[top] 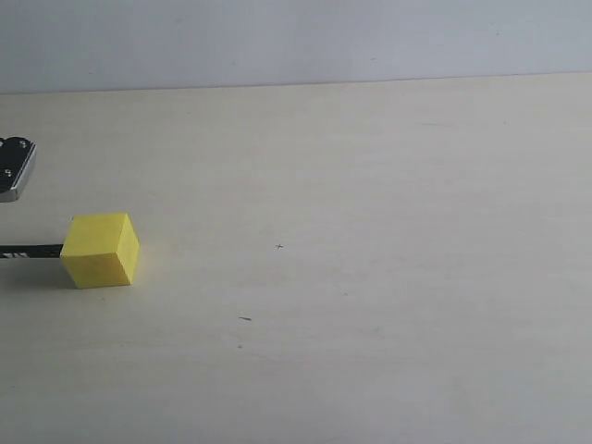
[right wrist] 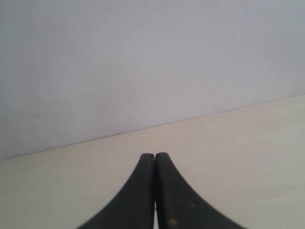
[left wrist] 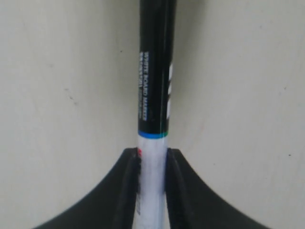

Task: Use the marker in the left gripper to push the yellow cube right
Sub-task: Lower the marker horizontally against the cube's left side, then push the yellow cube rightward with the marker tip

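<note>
The yellow cube (top: 101,250) sits on the pale table at the far left of the exterior view. The marker (top: 30,252) lies level just left of it, its black tip at the cube's left face. In the left wrist view my left gripper (left wrist: 152,157) is shut on the marker (left wrist: 156,76), the white barrel between the jaws and the black capped part pointing away. The cube is out of that view. Only a grey-faced block (top: 15,166) of the left arm shows at the exterior view's left edge. My right gripper (right wrist: 155,157) is shut on nothing, above the table.
The pale table (top: 370,231) runs right of the cube, with a few small dark specks (top: 244,319). A grey wall (top: 296,37) stands behind the table's far edge.
</note>
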### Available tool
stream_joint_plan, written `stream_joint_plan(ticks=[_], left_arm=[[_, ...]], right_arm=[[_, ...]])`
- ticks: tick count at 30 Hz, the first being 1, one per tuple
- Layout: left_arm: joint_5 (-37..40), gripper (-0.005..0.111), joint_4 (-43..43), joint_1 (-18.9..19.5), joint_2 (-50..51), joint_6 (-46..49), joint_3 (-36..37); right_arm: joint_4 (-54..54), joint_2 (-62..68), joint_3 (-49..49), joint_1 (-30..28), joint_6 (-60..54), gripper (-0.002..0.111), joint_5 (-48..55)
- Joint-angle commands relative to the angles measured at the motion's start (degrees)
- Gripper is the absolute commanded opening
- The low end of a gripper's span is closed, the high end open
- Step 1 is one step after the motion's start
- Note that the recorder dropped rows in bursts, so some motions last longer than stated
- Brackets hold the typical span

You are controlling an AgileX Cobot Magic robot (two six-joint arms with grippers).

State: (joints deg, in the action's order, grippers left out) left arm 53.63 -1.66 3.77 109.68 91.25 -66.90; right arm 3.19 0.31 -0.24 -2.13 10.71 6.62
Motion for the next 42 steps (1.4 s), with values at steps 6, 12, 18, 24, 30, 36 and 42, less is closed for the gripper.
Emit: stream_joint_plan(ticks=[6,12,18,24,30,36,42], left_arm=[[-0.1,0.0,-1.0,0.1,-0.1,-2.0,0.2],[-0.4,0.0,3.7,-8.0,-0.1,-3.2,0.2],[2.7,0.0,2.2,-1.8,-0.1,-5.0,0.3],[-0.5,0.0,2.2,-2.3,-0.1,-4.9,2.1],[-3.5,0.0,2.7,-5.5,-0.1,-5.0,2.6],[-7.4,0.0,2.9,-10.6,-0.1,-5.0,2.6],[-9.2,0.0,4.1,-16.7,-0.1,-6.3,2.6]], right_arm=[[-0.3,-0.3,0.2,-0.3,-0.1,0.0,-0.3],[-0.3,-0.3,0.2,-0.3,-0.1,0.0,-0.3],[-0.1,-0.3,0.2,-0.3,-0.1,0.0,-0.3],[-0.3,-0.3,0.2,-0.3,-0.1,0.0,-0.3],[-0.3,-0.3,0.2,-0.3,-0.1,0.0,-0.3],[-0.3,-0.3,0.2,-0.3,-0.1,0.0,-0.3],[-0.3,-0.3,0.2,-0.3,-0.1,0.0,-0.3]])
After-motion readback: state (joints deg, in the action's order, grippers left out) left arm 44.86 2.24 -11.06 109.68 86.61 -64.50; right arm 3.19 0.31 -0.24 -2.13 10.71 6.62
